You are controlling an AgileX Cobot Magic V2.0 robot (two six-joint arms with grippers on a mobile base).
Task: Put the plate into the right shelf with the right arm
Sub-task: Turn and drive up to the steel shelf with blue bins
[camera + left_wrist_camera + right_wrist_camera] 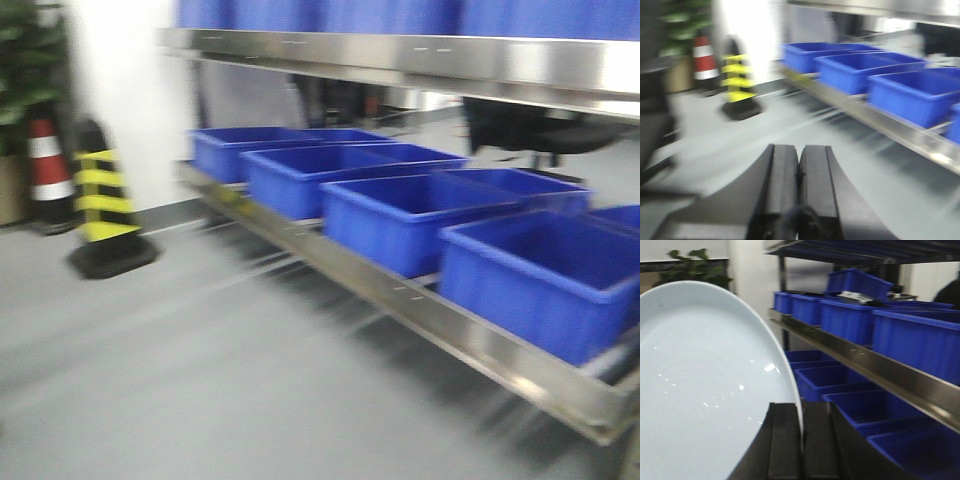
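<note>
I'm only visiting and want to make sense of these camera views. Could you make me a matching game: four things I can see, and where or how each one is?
Things:
1. white plate
2. left gripper
3. blue bins
4. yellow-and-black cone

Places or states:
A. stands on the grey floor
B. shut, holding nothing
C. lined up on the steel shelf
D. clamped at its rim by the right gripper

Pairs: 1-D, 2-B, 3-C, 4-A.

Front & left-wrist views smeared w/ motion blur; wall (pixel 120 80) at upper left blown out white. Right-wrist view sharper, small glare spots on plate (pixel 705 390).
</note>
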